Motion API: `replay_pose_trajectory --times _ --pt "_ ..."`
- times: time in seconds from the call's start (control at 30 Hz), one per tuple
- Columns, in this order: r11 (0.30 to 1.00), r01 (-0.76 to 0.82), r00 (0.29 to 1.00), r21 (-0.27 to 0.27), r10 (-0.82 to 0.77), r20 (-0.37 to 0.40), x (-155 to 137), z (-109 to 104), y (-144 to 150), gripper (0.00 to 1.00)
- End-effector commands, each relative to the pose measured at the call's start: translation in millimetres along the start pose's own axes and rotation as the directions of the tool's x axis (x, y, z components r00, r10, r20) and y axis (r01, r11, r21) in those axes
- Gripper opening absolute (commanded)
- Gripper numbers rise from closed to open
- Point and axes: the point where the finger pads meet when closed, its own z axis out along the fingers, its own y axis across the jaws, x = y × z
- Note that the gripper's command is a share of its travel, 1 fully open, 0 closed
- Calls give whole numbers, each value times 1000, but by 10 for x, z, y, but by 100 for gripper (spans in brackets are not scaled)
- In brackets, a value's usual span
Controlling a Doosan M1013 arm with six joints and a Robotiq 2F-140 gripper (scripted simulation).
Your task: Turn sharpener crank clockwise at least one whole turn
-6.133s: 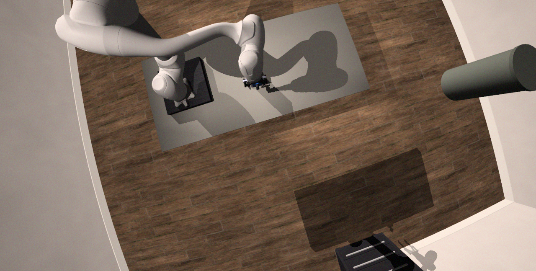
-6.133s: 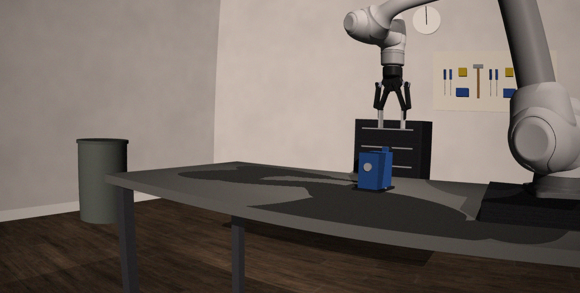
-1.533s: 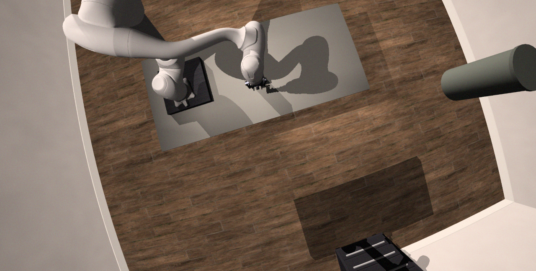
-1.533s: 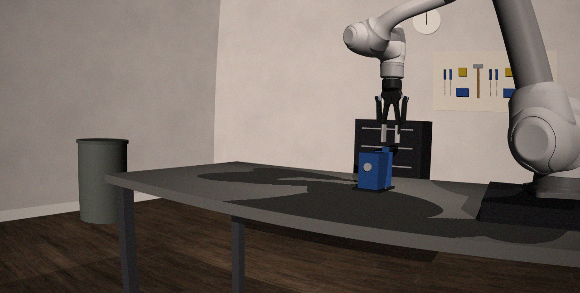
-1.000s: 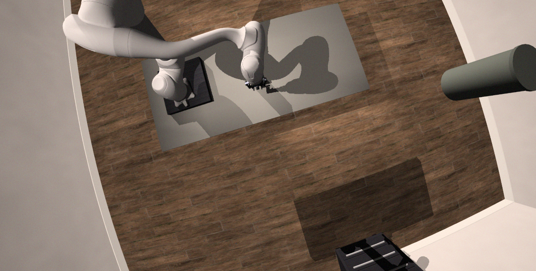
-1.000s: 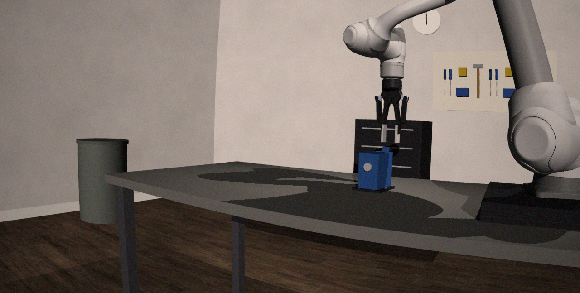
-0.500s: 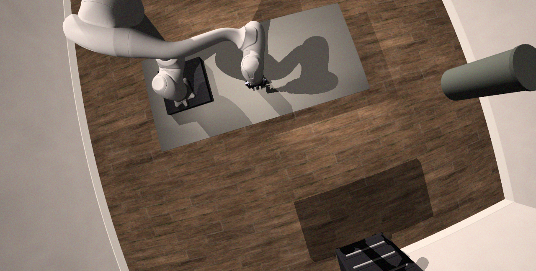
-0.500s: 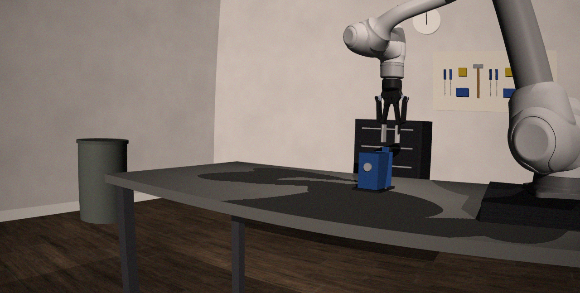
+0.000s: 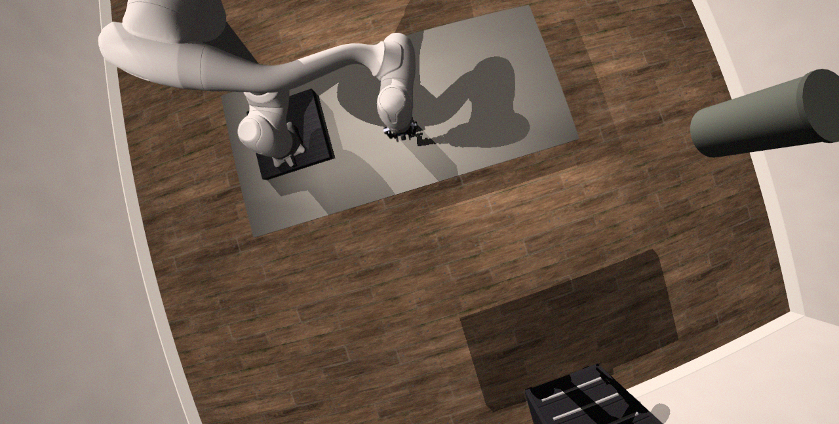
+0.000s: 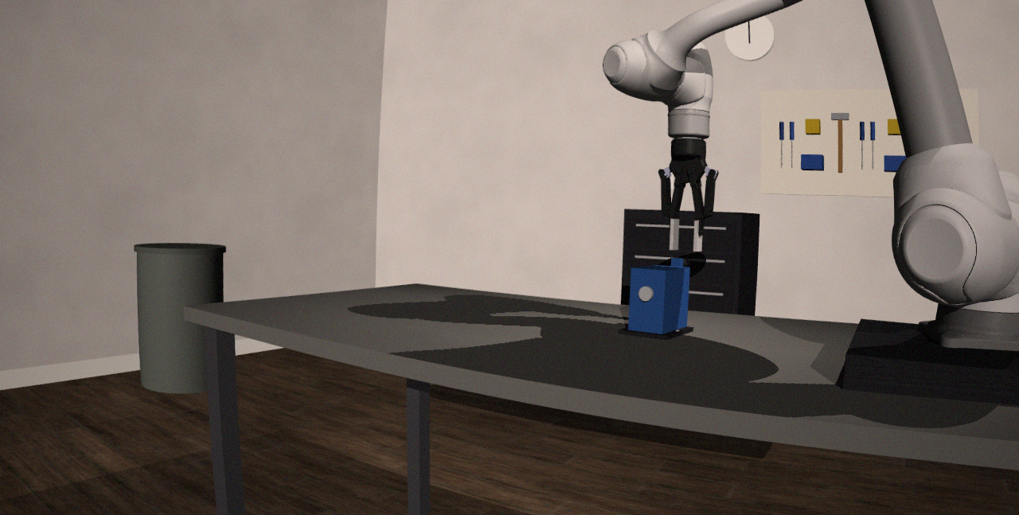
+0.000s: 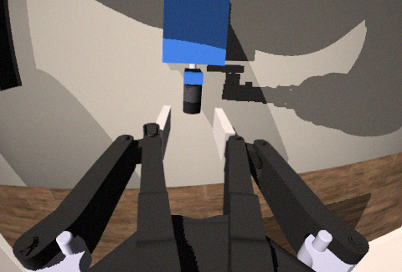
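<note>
The blue pencil sharpener point(image 10: 658, 298) stands on the grey table, also seen from above in the wrist view point(image 11: 197, 21). Its black crank knob point(image 11: 193, 94) sticks out from the sharpener's near end at the top of its circle; in the side view the knob point(image 10: 688, 262) shows behind the blue body. My gripper point(image 11: 192, 118) hangs straight above the knob, fingers pointing down. The fingers are partly open with a gap a little wider than the knob, and nothing is between them. In the side view the fingertips point(image 10: 685, 247) are just above the knob. From overhead the gripper point(image 9: 402, 132) hides the sharpener.
The arm's black base block point(image 10: 926, 362) sits on the table to the right. A dark drawer cabinet point(image 10: 691, 255) stands behind the table, a grey bin point(image 10: 177, 316) on the floor at the left. The table edge runs well in front of the sharpener.
</note>
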Motion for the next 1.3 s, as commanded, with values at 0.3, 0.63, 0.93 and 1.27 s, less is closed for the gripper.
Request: replay_pose_trajectory --times 0.3,0.63,0.93,1.27 --pt "1000 13 1000 4 -13 3 -3 101 -2 32" --pt "1000 13 1000 4 -13 3 -3 224 -3 32" --pt "1000 13 1000 4 -13 3 -3 328 -3 32" --pt "1000 13 1000 4 -13 3 -4 455 -4 32"
